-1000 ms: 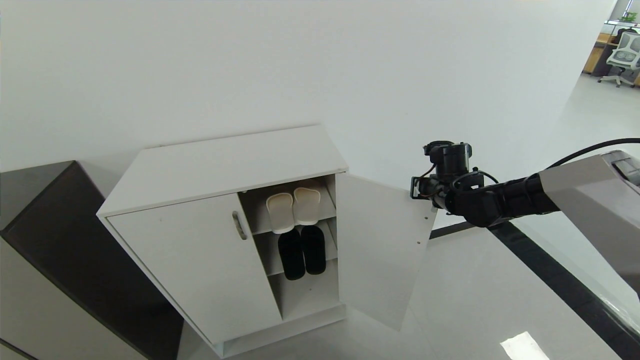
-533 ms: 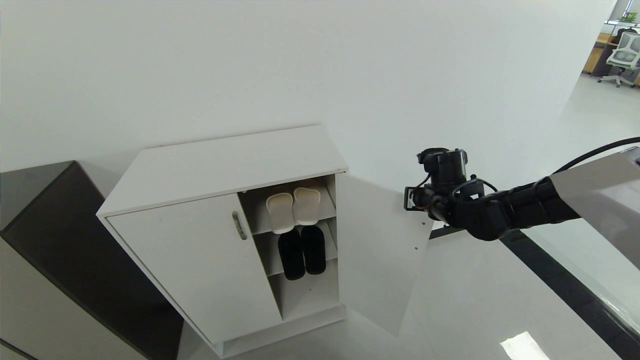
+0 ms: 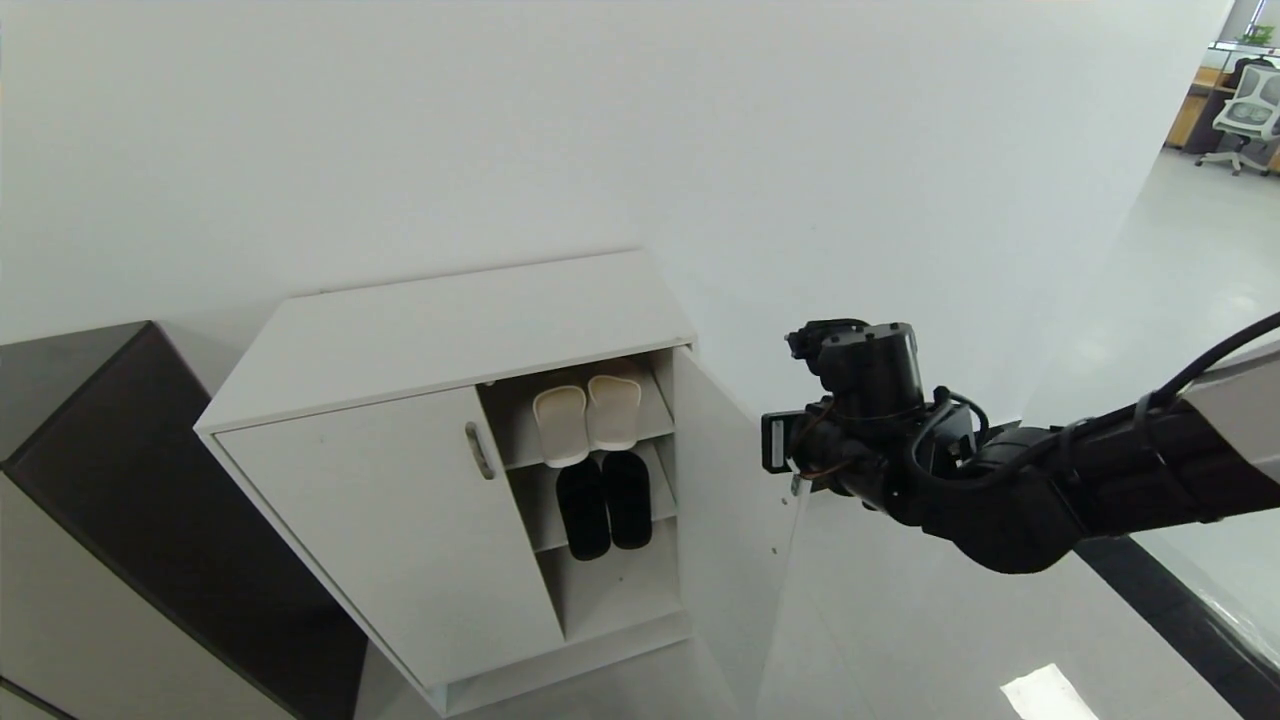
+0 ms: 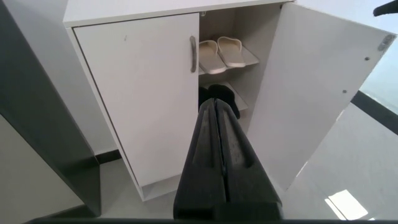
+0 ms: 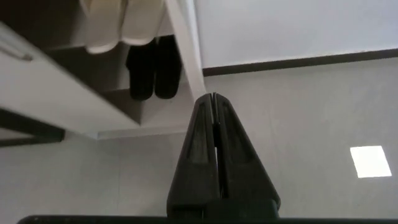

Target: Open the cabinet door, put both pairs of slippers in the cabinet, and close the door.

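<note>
Both pairs of slippers lie inside the cabinet point(image 3: 450, 320), the white slippers point(image 3: 587, 420) on the upper shelf and the black slippers point(image 3: 603, 505) on the shelf below. Their long axes run front to back. By the look of it, only the closing is left. The open door point(image 3: 735, 540) stands directly ahead of the right gripper point(image 5: 213, 104), whose fingers are pressed together with nothing between them. Their tip is at the door's free edge and seems to touch it, though contact cannot be confirmed. The shelves lie beyond the door from that gripper, so the push should probably carry the panel round on its hinge toward them. The left gripper point(image 4: 216, 109), likewise pressed together and empty, hangs in front of the cabinet. It points at the seam between the closed door point(image 3: 400, 520), with its handle point(image 3: 478, 450), and the open compartment. It is farther from the free edge, so the right arm is the nearer one. Between panel and opening the floor point(image 3: 900, 620) shows bare. The slipper ends seem to reach slightly past the shelf fronts and might catch the door. A dark unit point(image 3: 150, 480) stands just beside the cabinet on its far side, well apart from the right gripper.
</note>
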Available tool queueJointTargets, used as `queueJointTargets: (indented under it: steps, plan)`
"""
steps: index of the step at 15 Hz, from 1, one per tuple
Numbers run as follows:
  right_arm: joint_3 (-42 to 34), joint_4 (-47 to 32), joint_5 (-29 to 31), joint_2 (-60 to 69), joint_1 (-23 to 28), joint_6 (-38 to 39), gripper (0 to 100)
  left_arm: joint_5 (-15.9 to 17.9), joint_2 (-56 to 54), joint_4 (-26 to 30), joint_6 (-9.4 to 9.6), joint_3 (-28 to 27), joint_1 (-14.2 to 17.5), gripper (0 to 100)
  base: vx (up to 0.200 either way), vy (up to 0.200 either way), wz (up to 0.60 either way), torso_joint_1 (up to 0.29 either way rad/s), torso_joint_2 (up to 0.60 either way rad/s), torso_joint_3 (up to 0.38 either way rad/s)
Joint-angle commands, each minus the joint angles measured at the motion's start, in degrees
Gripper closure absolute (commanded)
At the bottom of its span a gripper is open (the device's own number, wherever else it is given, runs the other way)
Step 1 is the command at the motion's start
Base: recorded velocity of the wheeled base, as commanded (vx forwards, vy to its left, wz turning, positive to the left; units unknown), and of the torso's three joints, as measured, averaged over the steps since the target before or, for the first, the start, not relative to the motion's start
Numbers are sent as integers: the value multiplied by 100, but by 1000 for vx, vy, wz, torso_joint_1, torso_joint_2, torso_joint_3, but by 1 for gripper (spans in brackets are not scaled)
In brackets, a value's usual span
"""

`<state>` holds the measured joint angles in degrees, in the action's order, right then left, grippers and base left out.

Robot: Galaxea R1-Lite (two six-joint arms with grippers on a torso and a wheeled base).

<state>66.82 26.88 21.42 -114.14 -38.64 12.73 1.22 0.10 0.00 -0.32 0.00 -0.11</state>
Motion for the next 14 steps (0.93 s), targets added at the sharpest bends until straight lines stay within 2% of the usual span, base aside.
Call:
queueJointTargets:
  steps: [1,5,11,14]
  plan:
    - [-257,10,-33,331,-266,-7,100,1,-1,0,-3,0,2,100,0,0,0,0,0,0]
    - [-617,371,-200,384,-407,-473,100,1,-1,0,-12,0,2,100,0,0,0,0,0,0]
    - [-626,379,-200,357,-416,-490,100,1,-1,0,-12,0,2,100,0,0,0,0,0,0]
    - [-635,379,-200,357,-416,-490,100,1,-1,0,-12,0,2,100,0,0,600,2,2,1]
